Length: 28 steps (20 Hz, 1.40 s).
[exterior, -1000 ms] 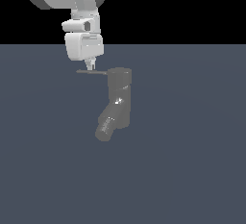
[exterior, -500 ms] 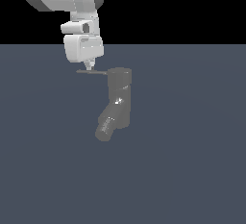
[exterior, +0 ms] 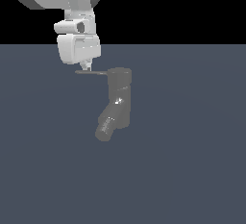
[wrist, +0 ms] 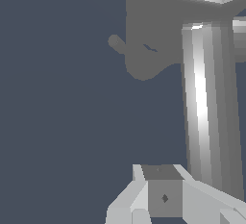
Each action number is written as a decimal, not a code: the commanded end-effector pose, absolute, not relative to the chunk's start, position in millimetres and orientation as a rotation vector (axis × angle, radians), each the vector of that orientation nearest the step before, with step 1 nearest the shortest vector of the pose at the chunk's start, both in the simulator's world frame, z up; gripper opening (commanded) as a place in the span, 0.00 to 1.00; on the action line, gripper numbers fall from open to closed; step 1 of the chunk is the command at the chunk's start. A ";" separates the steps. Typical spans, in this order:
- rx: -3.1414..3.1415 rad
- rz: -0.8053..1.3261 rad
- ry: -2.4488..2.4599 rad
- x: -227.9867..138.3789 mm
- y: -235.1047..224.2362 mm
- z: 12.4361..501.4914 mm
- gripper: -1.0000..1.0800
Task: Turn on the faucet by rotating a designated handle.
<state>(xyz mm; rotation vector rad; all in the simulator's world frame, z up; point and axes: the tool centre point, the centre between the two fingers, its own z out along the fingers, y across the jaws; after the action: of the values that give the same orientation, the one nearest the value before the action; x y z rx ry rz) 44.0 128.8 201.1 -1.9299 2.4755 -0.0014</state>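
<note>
Little has shifted over the past second: the arm has moved slightly to the exterior view's left and the faucet's body shows no change of pose. In the exterior view the end effector [exterior: 86,68] sits directly above the outer end of the handle [exterior: 91,72], its tip at or just touching the rod; contact cannot be confirmed. Whether its fingers stand apart or together cannot be told from either view. The handle projects level from the faucet's cylindrical cap toward the exterior view's left. The faucet stands upright on the flat slate-blue floor [exterior: 192,160], near the middle of the view, its short thick spout [exterior: 106,127] angled downward to the exterior view's left, with small white glints on the body. The wrist view shows a bright cylindrical surface close up, not identifiable with certainty. No brand, label or writing is legible anywhere.
</note>
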 end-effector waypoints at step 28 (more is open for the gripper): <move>-1.919 -0.005 2.486 -30.6 133.7 201.0 0.00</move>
<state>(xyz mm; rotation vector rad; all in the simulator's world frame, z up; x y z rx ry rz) -26.6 136.9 201.0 -1.9194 2.4831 -0.0059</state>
